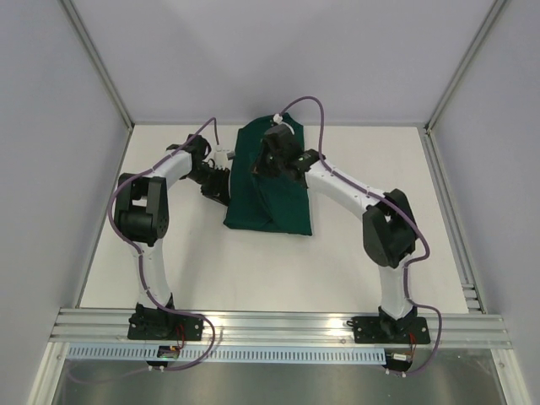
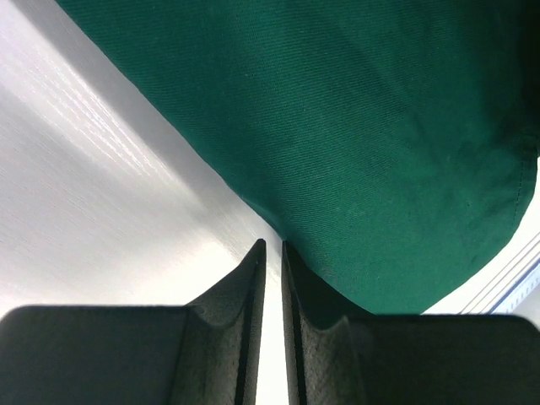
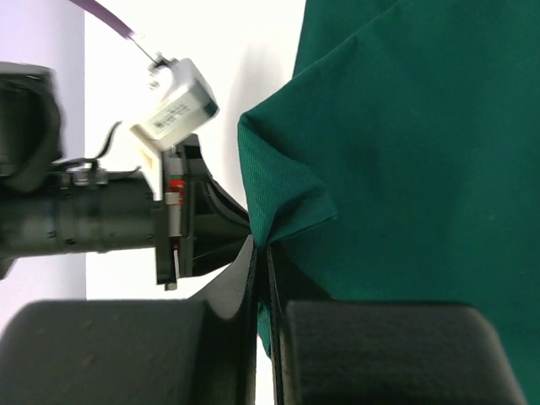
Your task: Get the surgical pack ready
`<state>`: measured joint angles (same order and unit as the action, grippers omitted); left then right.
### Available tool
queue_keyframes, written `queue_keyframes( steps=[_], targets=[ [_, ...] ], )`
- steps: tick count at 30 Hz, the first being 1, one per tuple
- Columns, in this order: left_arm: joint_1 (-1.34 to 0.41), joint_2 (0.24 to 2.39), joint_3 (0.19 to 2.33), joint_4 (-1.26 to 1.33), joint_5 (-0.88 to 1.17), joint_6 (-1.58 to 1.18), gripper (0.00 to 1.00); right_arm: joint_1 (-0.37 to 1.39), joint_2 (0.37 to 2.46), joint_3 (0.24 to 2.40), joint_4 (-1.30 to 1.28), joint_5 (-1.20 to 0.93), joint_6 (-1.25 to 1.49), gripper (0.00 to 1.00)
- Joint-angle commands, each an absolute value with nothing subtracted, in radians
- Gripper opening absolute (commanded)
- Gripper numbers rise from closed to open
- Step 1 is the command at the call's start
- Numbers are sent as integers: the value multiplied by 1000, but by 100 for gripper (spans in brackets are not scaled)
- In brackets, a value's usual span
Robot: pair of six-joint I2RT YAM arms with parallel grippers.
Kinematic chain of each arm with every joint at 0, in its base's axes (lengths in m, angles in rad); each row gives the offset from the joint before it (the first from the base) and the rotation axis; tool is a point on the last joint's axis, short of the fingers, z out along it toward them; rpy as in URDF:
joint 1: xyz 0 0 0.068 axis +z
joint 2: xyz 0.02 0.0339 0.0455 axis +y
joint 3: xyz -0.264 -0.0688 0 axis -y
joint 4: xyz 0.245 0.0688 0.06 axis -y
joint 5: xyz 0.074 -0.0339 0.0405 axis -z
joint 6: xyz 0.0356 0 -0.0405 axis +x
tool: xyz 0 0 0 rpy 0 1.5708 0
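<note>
The surgical pack (image 1: 270, 207) is a dark green cloth bundle lying in the middle of the white table; its contents are hidden. My right gripper (image 1: 268, 162) hovers over the bundle's upper part. In the right wrist view it (image 3: 261, 243) is shut on a raised fold of the green cloth (image 3: 422, 152). My left gripper (image 1: 221, 181) sits low at the bundle's left edge. In the left wrist view its jaws (image 2: 270, 245) stand a narrow slit apart with only bare table between them, and the cloth (image 2: 380, 126) edge lies just past the right fingertip.
The white table (image 1: 371, 245) is boxed in by pale walls with aluminium posts. A ribbed aluminium rail (image 1: 278, 325) carrying both arm bases runs along the near edge. The left arm's wrist and its white camera (image 3: 173, 105) sit close beside the right gripper.
</note>
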<state>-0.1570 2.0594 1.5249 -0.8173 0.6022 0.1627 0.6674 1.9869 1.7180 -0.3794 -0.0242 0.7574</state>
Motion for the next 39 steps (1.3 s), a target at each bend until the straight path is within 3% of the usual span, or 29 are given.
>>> queue_keyframes(
  steps=[1, 8, 11, 12, 13, 16, 17, 18, 21, 25, 31, 35, 39],
  targets=[
    [-164, 2063, 1523, -790, 669, 176, 20, 696, 2032, 1779, -220, -18, 842, 0],
    [-164, 2063, 1525, -793, 664, 183, 21, 732, 2172, 1854, -170, -28, 890, 0],
    [-164, 2063, 1526, -796, 660, 184, 25, 735, 2235, 1908, -175, -63, 896, 5],
    [-164, 2062, 1526, -796, 658, 186, 26, 733, 2259, 1917, -178, -78, 899, 9],
    [-163, 2057, 1526, -798, 657, 187, 30, 735, 2267, 1925, -182, -93, 899, 25],
    [-161, 2048, 1534, -814, 653, 202, 36, 735, 2258, 1924, -193, -117, 872, 49],
    [-160, 2046, 1546, -831, 653, 207, 38, 735, 2250, 1924, -196, -117, 858, 53],
    [-149, 2042, 1552, -841, 658, 212, 40, 736, 2223, 1922, -201, -115, 841, 65],
    [-117, 2020, 1581, -859, 672, 207, 43, 735, 2143, 1914, -244, -94, 749, 74],
    [-91, 1977, 1614, -867, 686, 216, 48, 723, 1990, 1824, -258, -29, 614, 79],
    [-98, 1996, 1690, -855, 739, 189, 55, 631, 1763, 1597, -304, -17, 574, 79],
    [-127, 2016, 1727, -796, 738, 150, 64, 563, 1704, 1468, -350, -2, 565, 77],
    [-170, 2084, 1792, -792, 667, 127, 65, 508, 1692, 1387, -391, -14, 552, 77]
  ],
)
